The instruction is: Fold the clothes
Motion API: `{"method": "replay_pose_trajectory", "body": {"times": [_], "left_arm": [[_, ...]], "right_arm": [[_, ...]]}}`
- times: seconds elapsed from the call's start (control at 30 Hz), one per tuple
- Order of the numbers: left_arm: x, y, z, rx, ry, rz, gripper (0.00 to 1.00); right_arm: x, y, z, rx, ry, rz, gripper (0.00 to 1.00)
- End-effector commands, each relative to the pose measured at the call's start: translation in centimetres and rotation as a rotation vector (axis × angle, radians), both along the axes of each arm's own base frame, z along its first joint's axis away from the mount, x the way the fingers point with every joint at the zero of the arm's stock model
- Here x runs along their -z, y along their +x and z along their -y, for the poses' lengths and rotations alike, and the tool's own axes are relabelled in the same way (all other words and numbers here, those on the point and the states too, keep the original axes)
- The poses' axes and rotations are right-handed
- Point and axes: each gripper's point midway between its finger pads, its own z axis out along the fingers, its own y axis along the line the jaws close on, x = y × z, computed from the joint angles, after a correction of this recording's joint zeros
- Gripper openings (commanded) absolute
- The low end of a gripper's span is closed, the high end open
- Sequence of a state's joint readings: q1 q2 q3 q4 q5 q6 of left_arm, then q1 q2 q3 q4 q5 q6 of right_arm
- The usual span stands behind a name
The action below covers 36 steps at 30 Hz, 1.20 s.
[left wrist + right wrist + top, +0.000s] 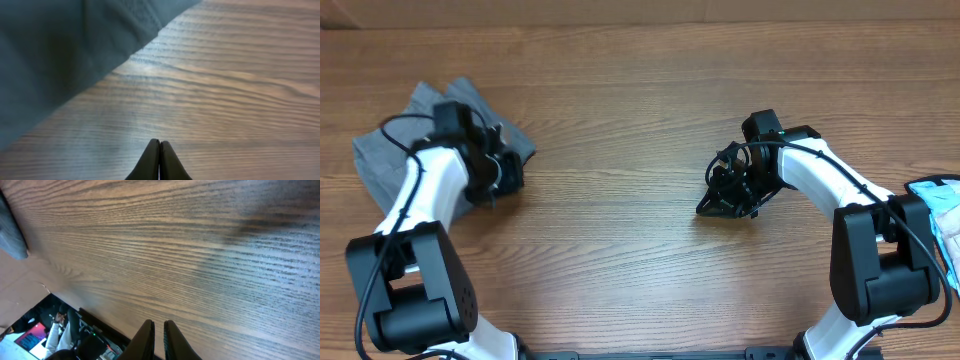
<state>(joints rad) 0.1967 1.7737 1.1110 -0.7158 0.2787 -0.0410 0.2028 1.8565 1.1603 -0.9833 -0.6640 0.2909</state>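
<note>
The grey shorts [382, 155] lie bunched at the far left of the wooden table, partly under my left arm. My left gripper [508, 180] is at their right edge, low over the wood. In the left wrist view its jaws [159, 143] are shut and empty, with the grey fabric [55, 55] ahead at the upper left, apart from the tips. My right gripper [710, 205] is over bare wood right of centre, far from the shorts. Its jaws [158, 325] are nearly together with a narrow gap and hold nothing. A corner of the shorts [10, 232] shows at that view's left edge.
A light blue cloth [942, 205] lies at the right edge of the table beside the right arm's base. The table's far edge [640, 22] runs along the top of the overhead view.
</note>
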Motion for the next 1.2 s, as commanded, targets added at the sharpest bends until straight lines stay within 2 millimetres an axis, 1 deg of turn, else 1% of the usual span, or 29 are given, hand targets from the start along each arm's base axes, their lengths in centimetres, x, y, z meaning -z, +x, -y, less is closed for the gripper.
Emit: {"method": "replay_pose_trajectory", "body": {"times": [0.0,0.03,0.1,0.23,0.3,0.4,0.47,0.5,0.57,0.67,0.77,0.83,0.87,0.9,0.93,1.0,1.07,1.1,1.13,1.17], "left_arm": [[2.3,-0.6,-0.7,0.002,0.055,0.01,0.04],[2.8,-0.2,-0.8,0.0,0.066,0.043,0.04],[3.3,0.7,-1.8,-0.04,0.115,0.092,0.04],[3.4,2.6,-3.6,-0.112,0.192,0.183,0.08],[3.7,3.5,-4.4,-0.145,0.224,0.208,0.17],[4.3,4.8,-6.3,-0.233,0.291,0.237,0.24],[4.2,6.0,-6.5,-0.245,0.277,0.262,0.29],[3.7,6.8,-6.4,-0.243,0.263,0.279,0.3],[2.0,8.3,-6.5,-0.24,0.241,0.311,0.29],[-1.3,10.3,-6.8,-0.237,0.238,0.332,0.29],[-4.7,11.4,-7.0,-0.225,0.236,0.314,0.3],[-6.7,11.5,-6.9,-0.202,0.238,0.288,0.31],[-8.0,11.1,-6.8,-0.196,0.235,0.257,0.36],[-8.4,10.9,-6.8,-0.195,0.234,0.243,0.38],[-9.2,10.1,-6.8,-0.195,0.238,0.202,0.41],[-10.0,8.6,-7.2,-0.203,0.257,0.13,0.42],[-9.9,6.8,-7.7,-0.239,0.265,0.054,0.42],[-9.6,5.8,-8.1,-0.268,0.262,0.013,0.41],[-9.3,4.9,-8.4,-0.291,0.259,-0.023,0.34],[-8.7,4.1,-8.8,-0.313,0.254,-0.057,0.24]], "right_arm": [[-0.6,0.8,-0.1,-0.002,0.006,0.032,0.11],[-0.6,0.8,-0.1,-0.002,0.006,0.03,0.11],[-0.6,0.7,-0.1,-0.002,0.006,0.029,0.11],[-0.6,0.6,-0.1,-0.002,0.005,0.024,0.11],[-0.6,0.4,-0.1,-0.002,0.003,0.015,0.11],[-0.6,0.2,0.0,-0.002,0.0,0.001,0.1],[-0.6,-0.1,0.1,-0.002,-0.002,-0.01,0.1],[-0.6,-0.2,0.1,-0.002,-0.004,-0.017,0.1],[-0.7,-0.4,0.1,-0.002,-0.006,-0.026,0.1],[-0.7,-0.6,0.2,-0.002,-0.007,-0.033,0.1],[-0.7,-0.6,0.2,-0.002,-0.008,-0.037,0.1],[-0.7,-0.6,0.2,-0.002,-0.007,-0.034,0.1],[-0.7,-0.5,0.1,-0.002,-0.006,-0.03,0.1],[-0.7,-0.5,0.1,-0.002,-0.006,-0.03,0.1],[-0.7,-0.5,0.1,-0.002,-0.006,-0.03,0.1],[-0.7,-0.5,0.1,-0.002,-0.006,-0.031,0.11],[-0.7,-0.5,0.1,-0.002,-0.007,-0.03,0.11],[-0.7,-0.5,0.1,-0.005,-0.006,-0.028,0.11],[-0.7,-0.5,0.1,-0.005,-0.006,-0.027,0.11],[-0.7,-0.5,0.1,-0.005,-0.006,-0.027,0.11]]}}
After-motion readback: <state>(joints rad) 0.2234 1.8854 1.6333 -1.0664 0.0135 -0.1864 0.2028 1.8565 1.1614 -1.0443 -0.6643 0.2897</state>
